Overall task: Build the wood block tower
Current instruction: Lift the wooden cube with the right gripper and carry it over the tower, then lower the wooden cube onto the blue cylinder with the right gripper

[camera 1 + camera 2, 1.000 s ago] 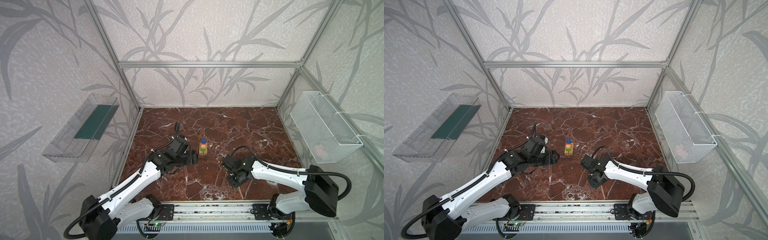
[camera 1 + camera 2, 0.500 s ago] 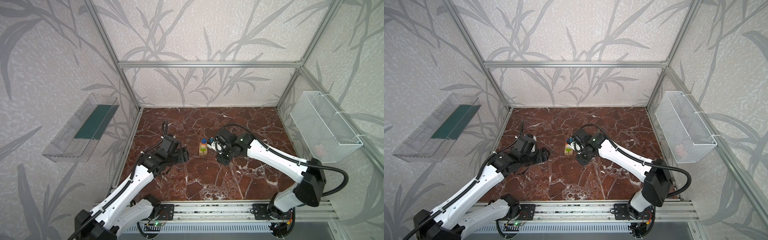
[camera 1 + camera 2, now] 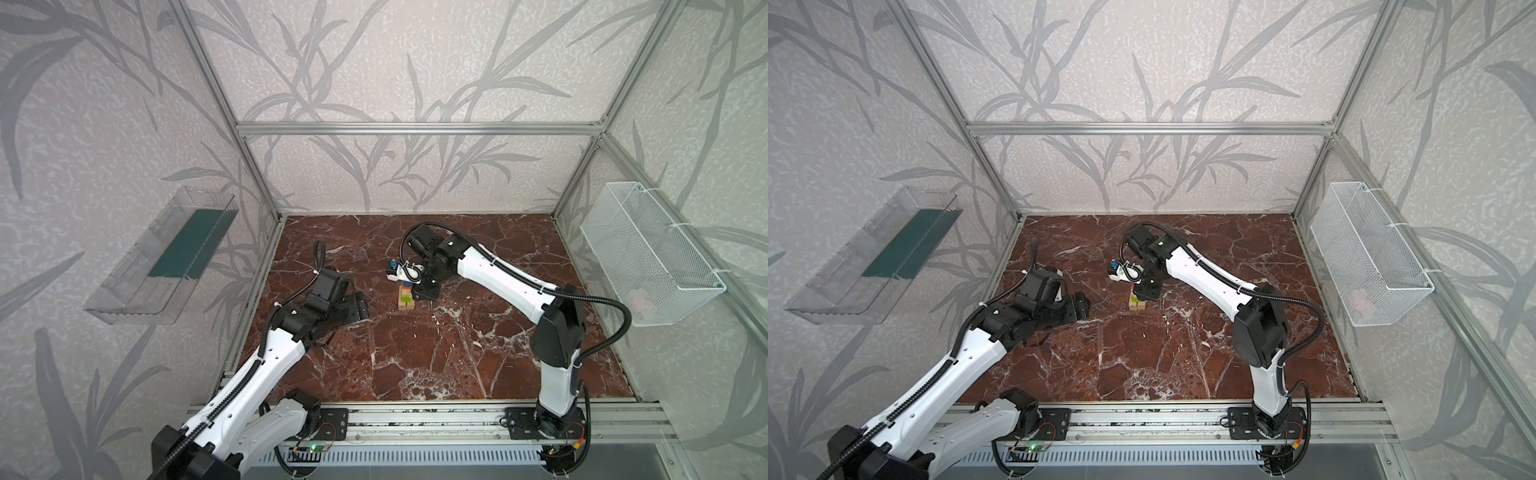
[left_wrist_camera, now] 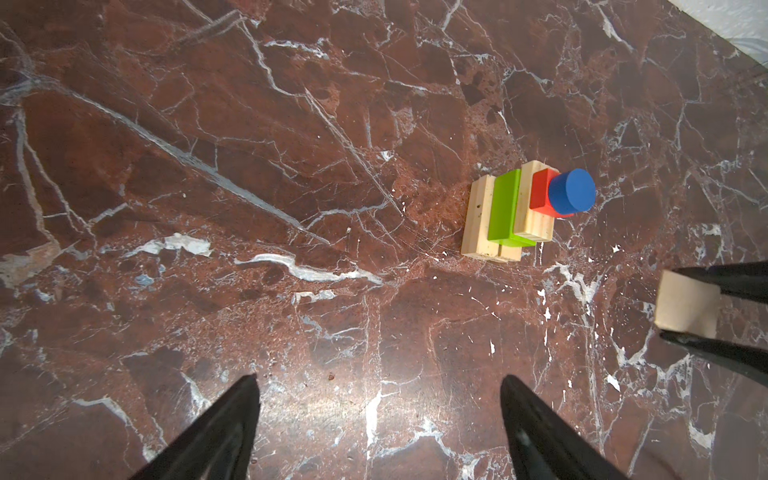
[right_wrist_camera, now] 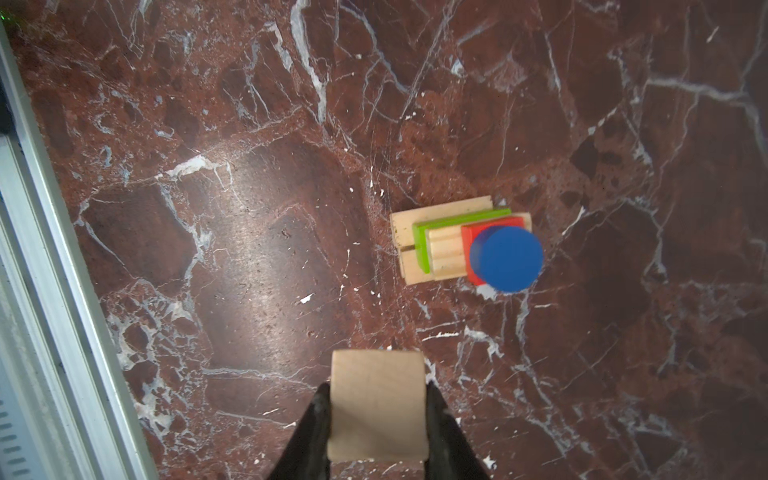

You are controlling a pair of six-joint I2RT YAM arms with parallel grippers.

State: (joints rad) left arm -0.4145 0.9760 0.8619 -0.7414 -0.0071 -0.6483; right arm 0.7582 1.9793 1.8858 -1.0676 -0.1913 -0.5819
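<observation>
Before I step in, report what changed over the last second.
The right tool, clamping a plain light-wood block, swung from the near right up to the stacked coloured-block tower. The open left tool backed away leftward from it. The tower stayed unchanged.

No readable text, label, brand, number or sign is showing anywhere on the wood block tower or the marble floor.
</observation>
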